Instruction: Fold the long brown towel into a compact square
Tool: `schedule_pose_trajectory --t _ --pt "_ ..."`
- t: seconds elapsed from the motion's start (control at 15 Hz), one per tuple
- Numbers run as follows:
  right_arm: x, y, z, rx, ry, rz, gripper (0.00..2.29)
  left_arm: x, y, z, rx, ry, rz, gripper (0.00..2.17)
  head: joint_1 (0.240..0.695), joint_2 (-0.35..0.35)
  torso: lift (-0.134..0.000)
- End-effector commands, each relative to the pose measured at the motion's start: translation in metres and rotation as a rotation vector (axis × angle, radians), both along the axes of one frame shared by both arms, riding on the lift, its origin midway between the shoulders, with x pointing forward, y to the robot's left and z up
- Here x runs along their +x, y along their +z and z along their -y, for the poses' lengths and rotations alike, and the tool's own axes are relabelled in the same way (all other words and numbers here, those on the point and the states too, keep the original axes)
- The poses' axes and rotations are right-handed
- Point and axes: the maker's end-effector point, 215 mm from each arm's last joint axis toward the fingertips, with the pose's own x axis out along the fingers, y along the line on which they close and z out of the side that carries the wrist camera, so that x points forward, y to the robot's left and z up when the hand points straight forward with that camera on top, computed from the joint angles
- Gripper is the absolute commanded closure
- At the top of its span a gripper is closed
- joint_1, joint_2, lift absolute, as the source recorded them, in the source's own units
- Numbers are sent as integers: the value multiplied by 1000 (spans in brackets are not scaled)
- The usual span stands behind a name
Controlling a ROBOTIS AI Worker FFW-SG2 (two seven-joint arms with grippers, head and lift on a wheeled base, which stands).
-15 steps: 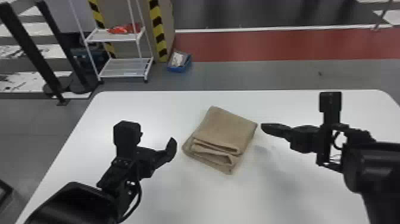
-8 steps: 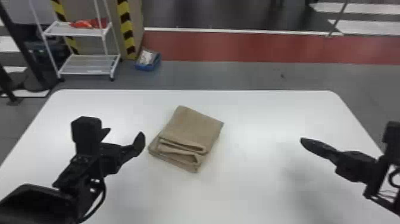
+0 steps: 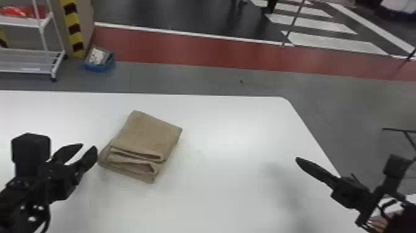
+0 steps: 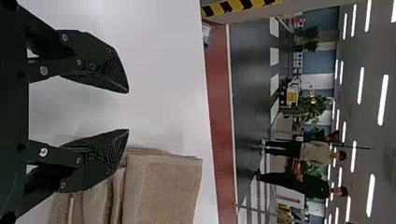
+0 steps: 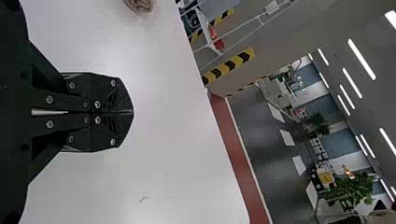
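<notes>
- Head view: the towel (image 3: 151, 133) lies on the white table (image 3: 247, 139), folded into a compact, roughly square bundle, its sides slanted to the table's far edge.
- Its top layer is mostly smooth; on the side toward the robot the folded edges show as a stack, with a loose fold gaping a little near one corner.
- The left gripper (image 3: 88, 148) is just beside the towel's left corner, its jaws apart with nothing between them; whether a finger touches the cloth, I cannot tell.
- The right gripper (image 3: 297, 160) is over the table near its right edge, well apart from the towel, with a soft shadow on the tabletop close by.
- Past the table, a white rack (image 3: 46, 21) with something red (image 3: 14, 11) on its shelf stands at the left, and a blue bin (image 3: 99, 65) sits on the floor near a yellow-and-black striped post (image 3: 73, 29).
- A red floor strip (image 3: 185, 46) runs behind, with white painted stripes (image 3: 334, 41) beyond it.
- Left wrist view: the left gripper (image 4: 128, 111) has a wide gap between its jaws; one finger overlaps the towel's near folds in the view.
- Right wrist view: the right gripper (image 5: 132, 112) has its jaws pressed together, holding nothing, and a small part of the towel shows at the picture's edge.
</notes>
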Motion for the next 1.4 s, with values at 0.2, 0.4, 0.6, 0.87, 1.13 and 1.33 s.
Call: schedule_pose_trajectory --t 0.2,0.4,0.6,0.87,1.13,1.33 --pt "-19 2 1 56 -4 1 2105 -1 -12 -4 41 -7 21 1889 695 -296 -125" --pt "-22 2 1 69 -7 5 2105 -2 -15 -1 38 -20 22 1889 695 -294 -125" --pt "-22 8 2 80 -8 22 2105 -6 -19 4 34 -33 13 1889 695 -299 -125" --pt "-27 6 9 91 -18 22 2105 -8 -20 17 31 -58 9 1889 695 -312 -125" --pt "-31 8 22 95 -34 35 2105 -18 -30 38 33 -96 -30 1889 695 -345 -125" --pt "-32 10 23 106 -37 41 2105 -35 -24 58 20 -130 -44 1889 695 -350 -125"
